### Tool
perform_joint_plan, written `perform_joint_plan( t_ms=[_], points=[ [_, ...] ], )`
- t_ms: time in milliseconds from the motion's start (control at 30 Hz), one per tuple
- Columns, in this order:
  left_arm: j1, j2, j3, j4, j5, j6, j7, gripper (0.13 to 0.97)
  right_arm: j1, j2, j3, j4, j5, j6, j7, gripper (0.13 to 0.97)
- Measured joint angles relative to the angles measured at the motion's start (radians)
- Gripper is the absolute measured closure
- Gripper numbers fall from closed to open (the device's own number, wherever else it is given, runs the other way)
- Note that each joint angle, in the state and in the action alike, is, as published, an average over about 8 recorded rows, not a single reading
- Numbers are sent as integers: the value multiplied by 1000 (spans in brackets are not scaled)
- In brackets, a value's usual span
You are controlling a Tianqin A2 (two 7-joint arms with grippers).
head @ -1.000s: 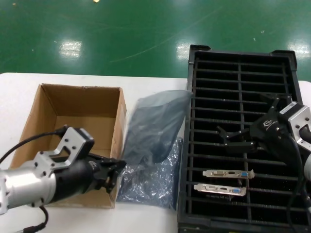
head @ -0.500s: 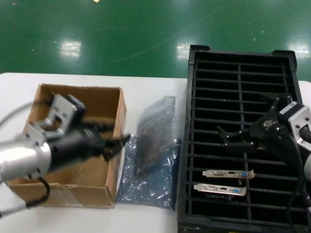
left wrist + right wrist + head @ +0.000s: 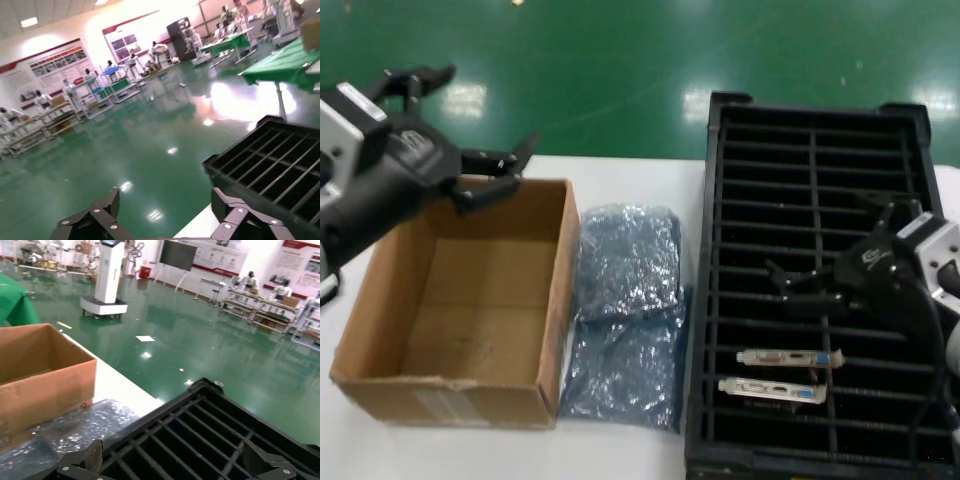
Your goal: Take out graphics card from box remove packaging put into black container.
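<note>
Two graphics cards (image 3: 790,357) lie crosswise in near slots of black container (image 3: 720,300). Bags (image 3: 625,310) beside box (image 3: 380,345). Left gripper (image 3: 470,125) & right gripper (image 3: 820,268): jaws wide apart, holding nothing.

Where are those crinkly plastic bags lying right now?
In the head view the two empty bags lie flat on the white table, overlapping, between the cardboard box on the left and the black tray on the right.
</note>
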Motion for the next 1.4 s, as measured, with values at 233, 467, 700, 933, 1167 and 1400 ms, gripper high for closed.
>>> perform_joint_plan(
  t_ms=[233, 467, 700, 933, 1167, 1400],
  points=[
    [28, 17, 24, 35, -59, -58, 39, 411, -30, -6, 6, -6, 64, 49, -52, 129],
    [70, 32, 48, 74, -139, -151, 109, 311, -69, -13, 13, -13, 143, 111, -116, 129],
    [114, 48, 72, 114, -222, -247, 182, 216, -108, -21, 20, -20, 226, 175, -183, 129],
    [156, 64, 96, 153, -303, -341, 254, 155, -147, -29, 28, -27, 308, 238, -249, 129],
    [200, 80, 120, 193, -385, -437, 326, 132, -187, -36, 35, -34, 390, 302, -315, 129],
    [243, 96, 143, 232, -466, -531, 398, 132, -226, -44, 42, -42, 471, 365, -381, 129]
  ],
)
